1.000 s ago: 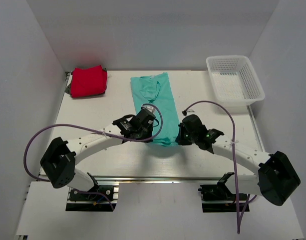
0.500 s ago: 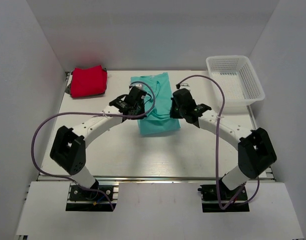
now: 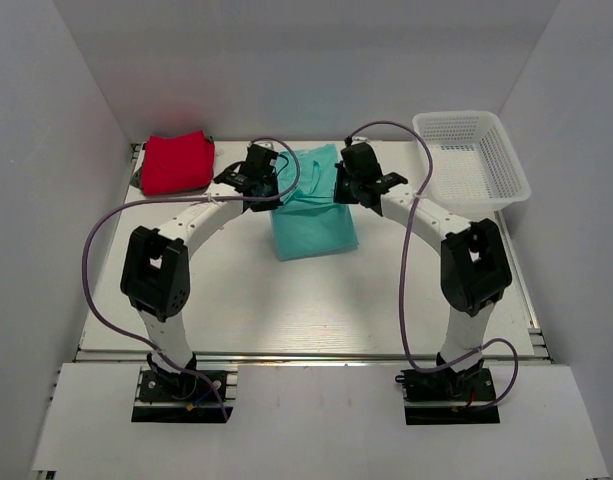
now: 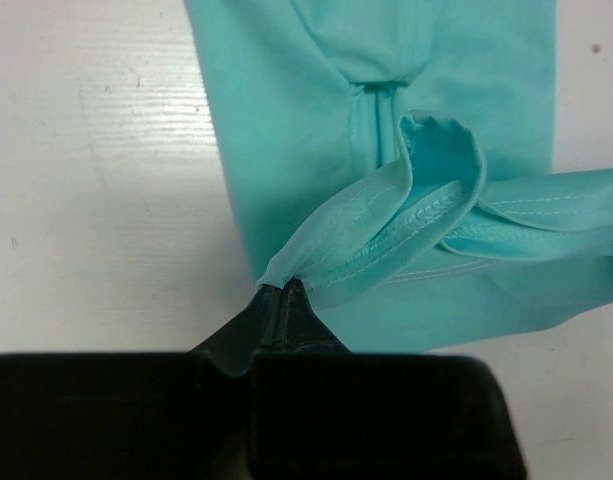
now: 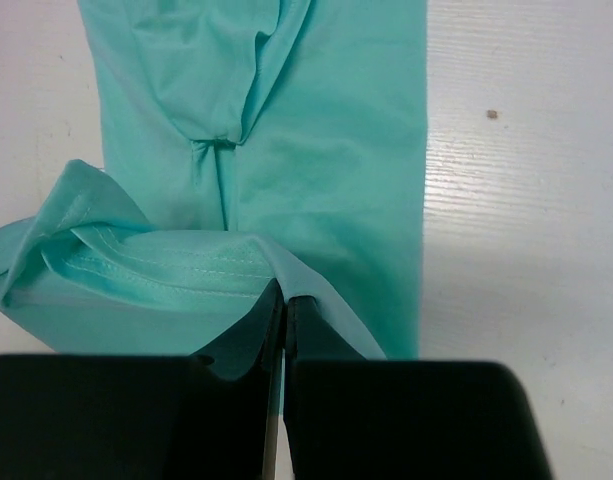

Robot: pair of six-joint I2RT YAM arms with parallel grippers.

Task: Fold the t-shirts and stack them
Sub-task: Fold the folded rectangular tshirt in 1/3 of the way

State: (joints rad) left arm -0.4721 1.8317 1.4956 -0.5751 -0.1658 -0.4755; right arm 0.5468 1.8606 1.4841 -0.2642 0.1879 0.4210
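Observation:
The teal t-shirt (image 3: 314, 215) lies at the middle back of the table, its near half lifted and doubled over toward the collar end. My left gripper (image 3: 273, 187) is shut on the hem's left corner (image 4: 286, 268). My right gripper (image 3: 343, 185) is shut on the hem's right corner (image 5: 286, 280). Both wrist views show the stitched hem (image 4: 406, 230) (image 5: 156, 265) hanging between the two grippers above the flat teal cloth. The red t-shirt (image 3: 176, 162) lies folded at the back left corner, away from both grippers.
A white mesh basket (image 3: 473, 160) stands at the back right. White walls close in the table at the back and both sides. Purple cables (image 3: 101, 240) loop off each arm over the table.
Both grippers have carried the teal hem from the near end of the shirt toward the back, folding the shirt over itself. Both arms are now stretched far out.

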